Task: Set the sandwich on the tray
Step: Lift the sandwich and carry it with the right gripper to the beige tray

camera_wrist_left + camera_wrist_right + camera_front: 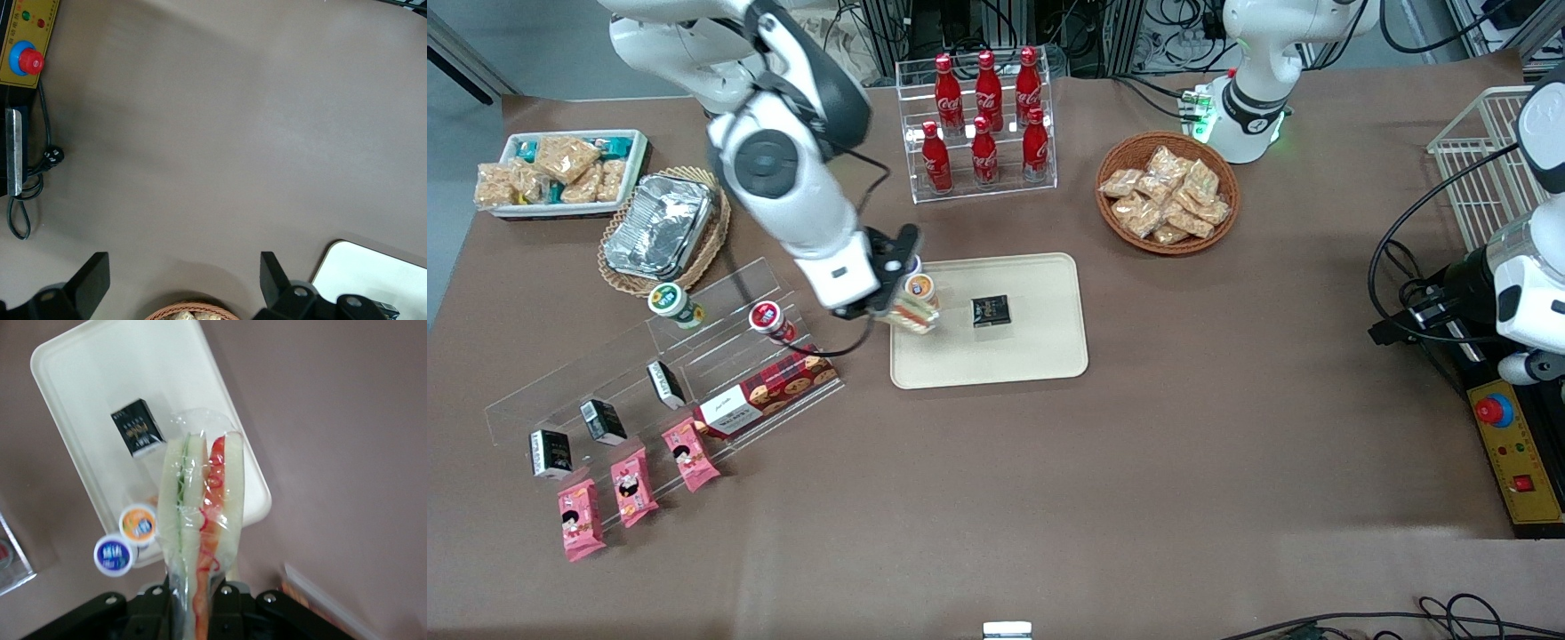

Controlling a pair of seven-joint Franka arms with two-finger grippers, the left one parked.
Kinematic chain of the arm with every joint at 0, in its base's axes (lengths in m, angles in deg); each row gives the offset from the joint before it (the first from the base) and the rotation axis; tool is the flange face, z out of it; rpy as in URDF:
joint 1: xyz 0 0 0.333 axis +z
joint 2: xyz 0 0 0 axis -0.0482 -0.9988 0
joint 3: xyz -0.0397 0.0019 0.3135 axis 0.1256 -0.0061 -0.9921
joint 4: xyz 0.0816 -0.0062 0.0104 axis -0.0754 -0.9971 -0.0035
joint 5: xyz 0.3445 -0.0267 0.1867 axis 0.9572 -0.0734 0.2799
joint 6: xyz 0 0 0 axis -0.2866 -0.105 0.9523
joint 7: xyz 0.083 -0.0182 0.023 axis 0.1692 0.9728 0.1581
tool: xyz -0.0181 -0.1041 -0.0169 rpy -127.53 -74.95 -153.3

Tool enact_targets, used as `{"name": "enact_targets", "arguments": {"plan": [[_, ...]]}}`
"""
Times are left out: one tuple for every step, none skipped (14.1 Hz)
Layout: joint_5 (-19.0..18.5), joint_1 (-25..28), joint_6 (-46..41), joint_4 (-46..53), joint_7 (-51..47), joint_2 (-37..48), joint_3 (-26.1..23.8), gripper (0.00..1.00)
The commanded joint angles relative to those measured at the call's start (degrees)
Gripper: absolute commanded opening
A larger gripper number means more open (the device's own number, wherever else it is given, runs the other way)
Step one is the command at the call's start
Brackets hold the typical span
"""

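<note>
The tool (896,307) is clamped on the sandwich (914,311), holding it in the air above the tray (1040,347), over the tray's edge that faces the working arm's end of the tabletop (1138,462). The front view shows only a small pale wedge at the fingertips. The right wrist view shows more: the sandwich (200,513) in clear wrap, white bread with green and red filling along its edge, pinched at its base by the tool (197,607). Below it on the tray (80,373) lie a small black packet (137,427) and an orange-lidded cup (138,523); a blue-lidded cup (113,555) sits just beside that one at the tray's rim. The left wrist view catches only one corner of the tray (373,273).
</note>
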Motion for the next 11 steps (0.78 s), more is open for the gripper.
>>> {"name": "enact_targets", "arguments": {"plan": [[-4.67, 4.25, 5.63, 1.19, -0.11, -6.19, 0.04, 0.00], [-5.38, 5.05, 7.22, 1.19, -0.11, -7.95, 0.04, 0.00], [-5.48, 5.92, 8.45, 1.27, -0.45, -9.62, 0.04, 0.00], [-5.48, 6.98, 9.07, 1.27, -1.24, -10.86, 0.13, 0.00], [-5.91, 7.94, 9.17, 1.45, -3.16, -12.00, 0.22, 0.00], [-7.92, 9.17, 9.43, 1.54, -6.23, -12.97, 0.39, 0.00], [-10.81, 10.14, 9.52, 1.80, -10.35, -14.37, 0.39, 0.00], [-13.54, 10.93, 9.52, 2.76, -14.13, -16.04, 0.39, 0.00], [-15.83, 11.81, 9.52, 4.16, -16.87, -17.97, 0.39, 0.00], [-17.76, 12.52, 9.43, 5.57, -18.89, -19.56, 0.39, 0.00], [-19.00, 13.05, 9.35, 6.54, -19.96, -20.79, 0.39, 0.00]]}}
